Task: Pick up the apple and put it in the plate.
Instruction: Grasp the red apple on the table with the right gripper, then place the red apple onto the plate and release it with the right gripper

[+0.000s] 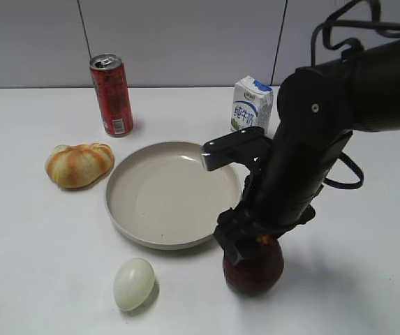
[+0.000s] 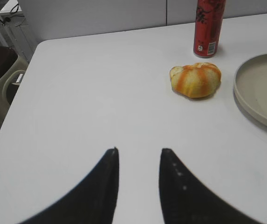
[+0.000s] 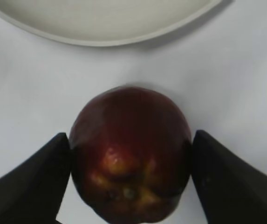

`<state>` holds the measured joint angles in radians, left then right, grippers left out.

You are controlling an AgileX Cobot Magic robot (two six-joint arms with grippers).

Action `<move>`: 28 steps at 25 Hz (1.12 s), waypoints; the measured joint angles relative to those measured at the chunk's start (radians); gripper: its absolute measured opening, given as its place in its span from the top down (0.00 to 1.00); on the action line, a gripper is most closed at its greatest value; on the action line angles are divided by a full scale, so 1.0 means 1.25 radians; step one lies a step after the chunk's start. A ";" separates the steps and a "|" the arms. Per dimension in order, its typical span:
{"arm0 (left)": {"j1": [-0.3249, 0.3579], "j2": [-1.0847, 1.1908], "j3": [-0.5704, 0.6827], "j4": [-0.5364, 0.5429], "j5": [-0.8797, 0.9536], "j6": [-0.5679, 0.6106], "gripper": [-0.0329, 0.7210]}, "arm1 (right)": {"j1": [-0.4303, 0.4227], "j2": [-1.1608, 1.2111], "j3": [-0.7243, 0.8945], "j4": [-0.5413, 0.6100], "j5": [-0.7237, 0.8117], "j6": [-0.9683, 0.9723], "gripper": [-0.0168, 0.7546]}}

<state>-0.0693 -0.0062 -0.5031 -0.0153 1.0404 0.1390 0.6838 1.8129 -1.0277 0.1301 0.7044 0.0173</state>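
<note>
Bare plate [image 1: 151,202], apple [image 1: 255,269] beside it

I'm looking at what seems a lab or office test bench: a plain white counter [image 1: 39,237] against grey panelled partition walls [image 1: 179,42], with staged food props, a red drinks can [image 1: 112,94] and small milk carton [image 1: 251,103].

Apple [image 1: 253,269] front-right of plate [image 1: 126,209]; egg [image 1: 133,283] front-left.
</note>
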 joint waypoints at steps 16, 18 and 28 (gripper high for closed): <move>0.000 0.000 0.000 0.000 0.000 0.000 0.64 | 0.000 -0.015 -0.231 -0.003 0.218 0.001 0.21; 0.000 0.000 0.000 0.000 0.000 0.000 0.64 | 0.000 -0.011 -0.282 -0.003 0.184 0.001 0.21; 0.000 0.000 0.000 0.000 0.000 0.000 0.64 | 0.001 0.175 -0.414 -0.008 0.050 -0.031 0.21</move>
<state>-0.0693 -0.0062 -0.5031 -0.0153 1.0404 0.1390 0.6849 2.0317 -1.5452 0.1206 0.7668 -0.0211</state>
